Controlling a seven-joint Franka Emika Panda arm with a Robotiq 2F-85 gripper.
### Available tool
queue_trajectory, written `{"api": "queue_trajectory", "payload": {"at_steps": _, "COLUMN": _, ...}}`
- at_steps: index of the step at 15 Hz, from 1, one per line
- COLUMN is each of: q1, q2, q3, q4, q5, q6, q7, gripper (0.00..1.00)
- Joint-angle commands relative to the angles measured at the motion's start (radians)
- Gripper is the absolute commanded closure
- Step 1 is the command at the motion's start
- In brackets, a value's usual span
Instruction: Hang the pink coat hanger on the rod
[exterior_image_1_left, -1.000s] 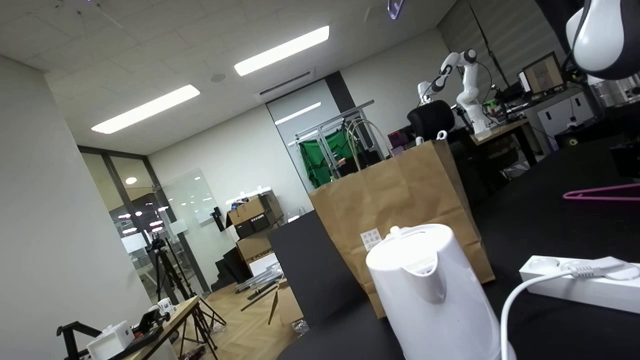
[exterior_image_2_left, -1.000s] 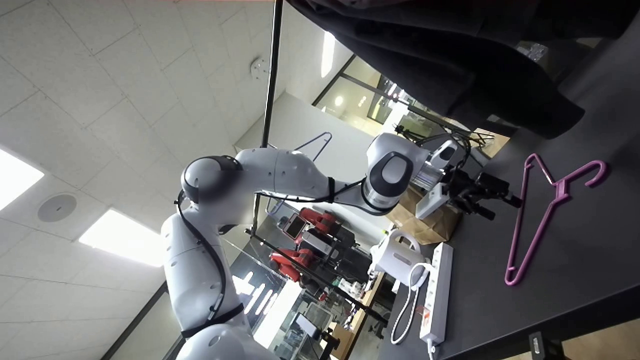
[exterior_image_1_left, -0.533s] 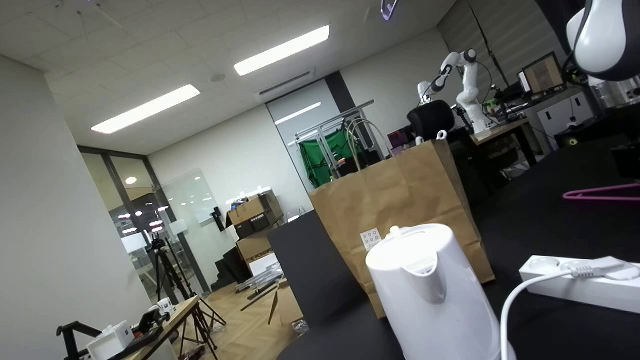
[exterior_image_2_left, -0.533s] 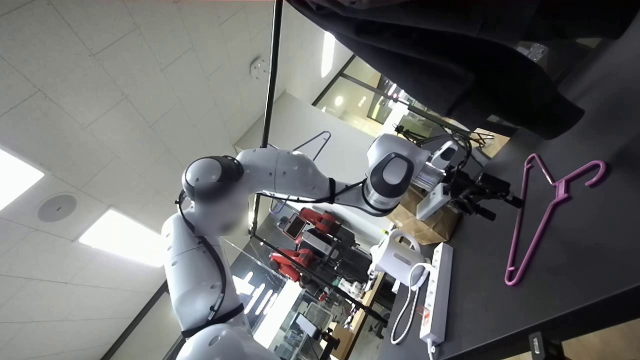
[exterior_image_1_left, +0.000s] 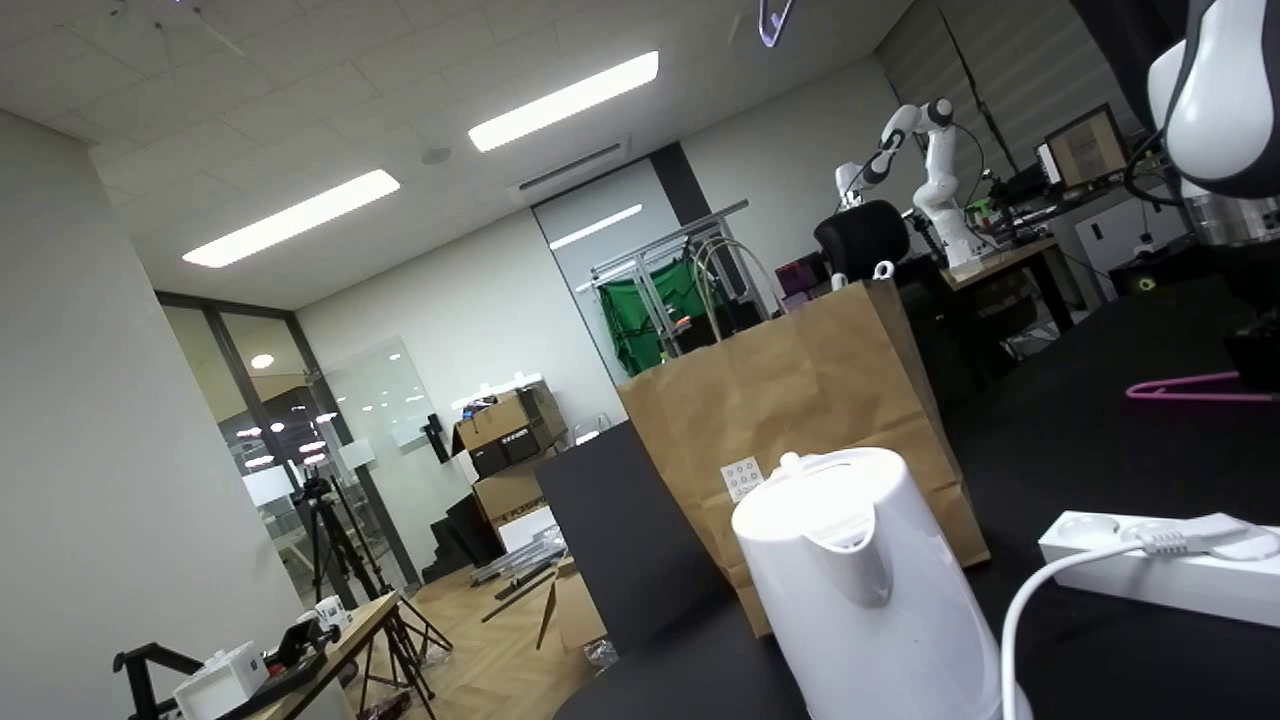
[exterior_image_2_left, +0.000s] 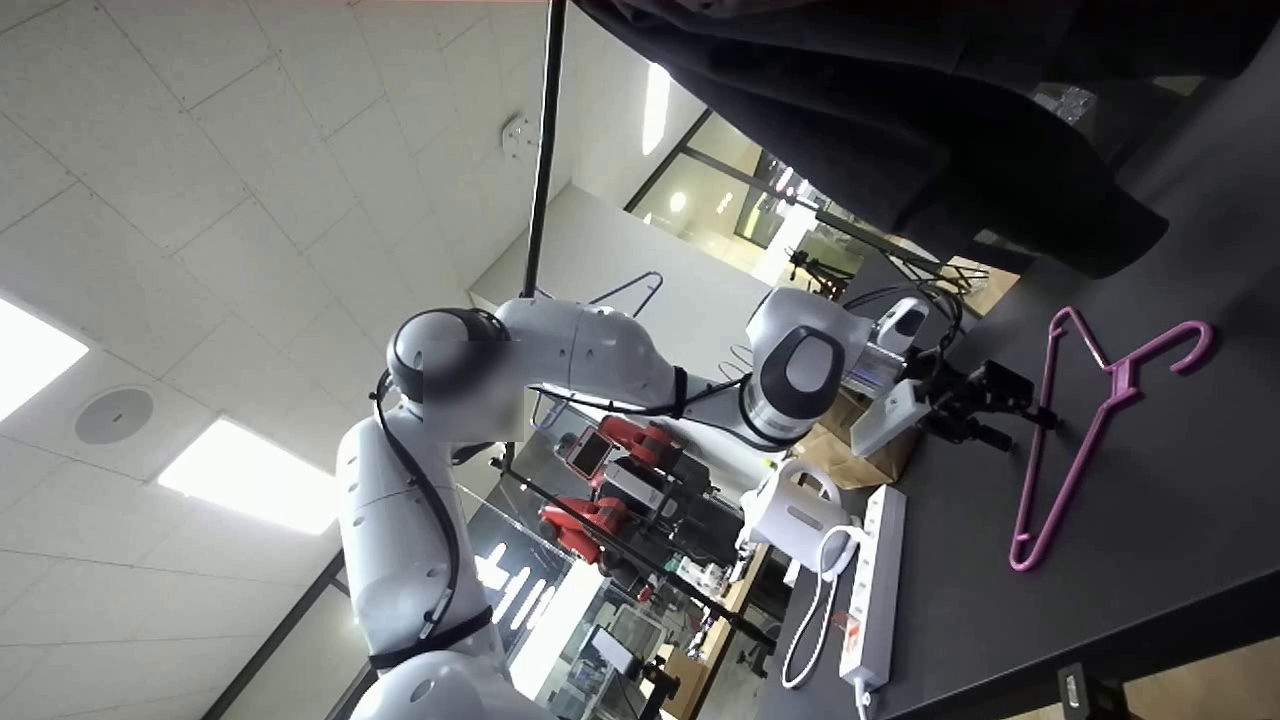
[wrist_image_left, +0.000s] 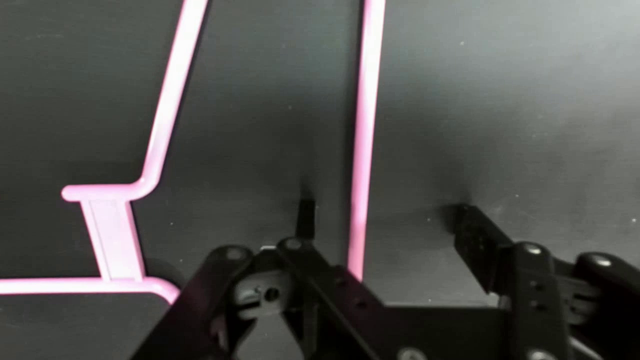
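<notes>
Straddling 1 bar (wrist_image_left: 365, 125) of the hanger (exterior_image_2_left: 1124, 380) at wrist-view centre, the gripper (wrist_image_left: 385, 220) gapes; closing off-centre could shove that bar sideways.

Tilted cameras share the hanger (exterior_image_2_left: 1125, 379): past the kettle (exterior_image_1_left: 860, 590) in an exterior view, across the worktop (exterior_image_2_left: 965, 560) in an exterior view; the wrist camera looks closely down on it.

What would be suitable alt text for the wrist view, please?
An open black two-fingered hand has the straight bar of a slender pink coat hanger between its fingertips, ungripped. The hanger lies on a flat black tabletop, partly out of frame.
</notes>
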Motion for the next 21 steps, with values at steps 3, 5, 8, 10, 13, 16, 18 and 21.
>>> {"api": "queue_trajectory", "payload": {"at_steps": 3, "q1": -0.021, "q2": 0.013, "q3": 0.019, "q4": 0.001, "q5": -0.007, "q6": 0.048, "q7": -0.005, "gripper": 0.68}}
{"api": "queue_trajectory", "payload": {"at_steps": 5, "q1": -0.013, "q2": 0.011, "q3": 0.01, "q4": 0.002, "q5": -0.01, "q6": 0.046, "q7": 0.004, "gripper": 0.82}}
{"api": "queue_trajectory", "payload": {"at_steps": 8, "q1": 0.005, "q2": 0.012, "q3": -0.013, "q4": 0.008, "q5": -0.017, "q6": 0.033, "q7": 0.023, "gripper": 0.99}}
{"api": "queue_trajectory", "payload": {"at_steps": 10, "q1": 0.015, "q2": 0.009, "q3": -0.028, "q4": 0.013, "q5": -0.02, "q6": 0.014, "q7": 0.035, "gripper": 0.96}}
{"api": "queue_trajectory", "payload": {"at_steps": 13, "q1": 0.053, "q2": -0.004, "q3": -0.076, "q4": 0.012, "q5": -0.04, "q6": -0.008, "q7": 0.061, "gripper": 0.96}}
{"api": "queue_trajectory", "payload": {"at_steps": 16, "q1": 0.099, "q2": -0.021, "q3": -0.129, "q4": -0.001, "q5": -0.072, "q6": -0.009, "q7": 0.08, "gripper": 0.96}}
{"api": "queue_trajectory", "payload": {"at_steps": 18, "q1": 0.122, "q2": -0.024, "q3": -0.152, "q4": -0.003, "q5": -0.097, "q6": -0.026, "q7": 0.09, "gripper": 0.57}}
{"api": "queue_trajectory", "payload": {"at_steps": 21, "q1": 0.089, "q2": -0.033, "q3": -0.111, "q4": 0.003, "q5": -0.091, "q6": -0.071, "q7": 0.052, "gripper": 0.38}}
